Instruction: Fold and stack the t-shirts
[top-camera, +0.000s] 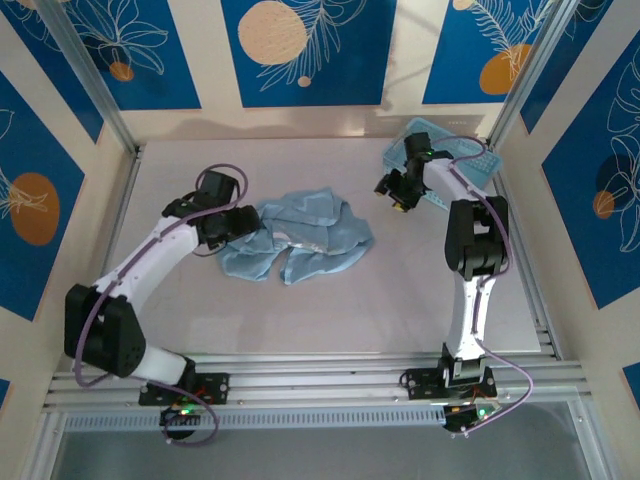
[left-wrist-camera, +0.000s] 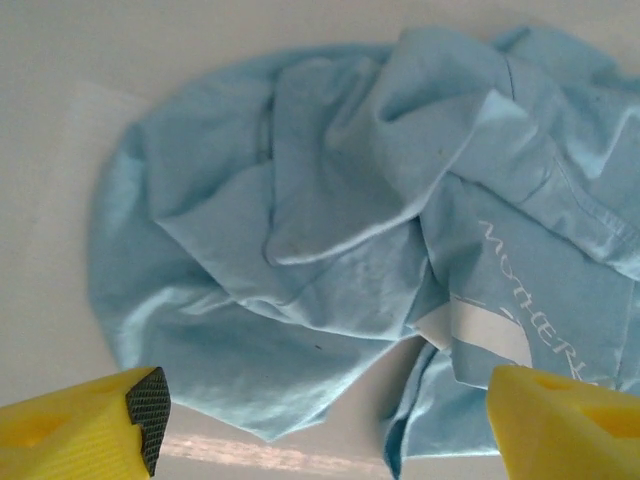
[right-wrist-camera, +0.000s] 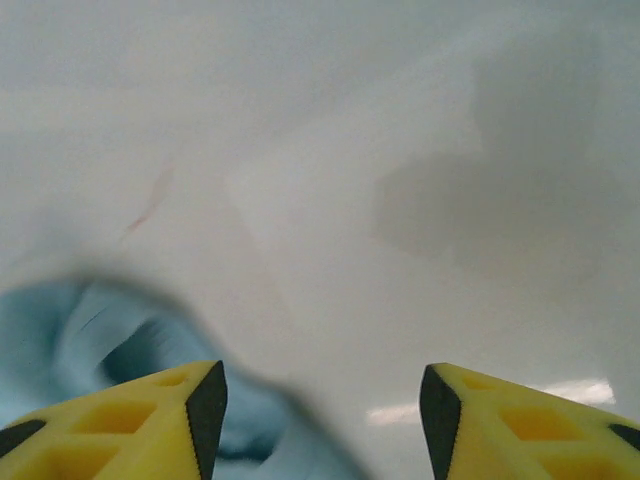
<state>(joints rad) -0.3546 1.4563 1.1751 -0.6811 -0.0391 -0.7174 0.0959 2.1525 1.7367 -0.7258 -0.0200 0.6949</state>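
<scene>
A crumpled light-blue t-shirt (top-camera: 305, 238) lies bunched in the middle of the table; white lettering shows on it (left-wrist-camera: 545, 325). My left gripper (top-camera: 238, 226) hovers at the shirt's left edge, open, its yellow fingers (left-wrist-camera: 90, 425) wide apart above the hem with nothing between them. Farther right, near the basket, my right gripper (top-camera: 393, 192) hangs above bare table, open and empty (right-wrist-camera: 322, 400). A blurred blue fold of the shirt (right-wrist-camera: 110, 340) shows at the lower left of the right wrist view.
A light-blue plastic lattice basket (top-camera: 470, 165) stands at the back right corner, behind the right arm. Metal rails (top-camera: 330, 378) run along the near edge. Walls enclose the table on three sides.
</scene>
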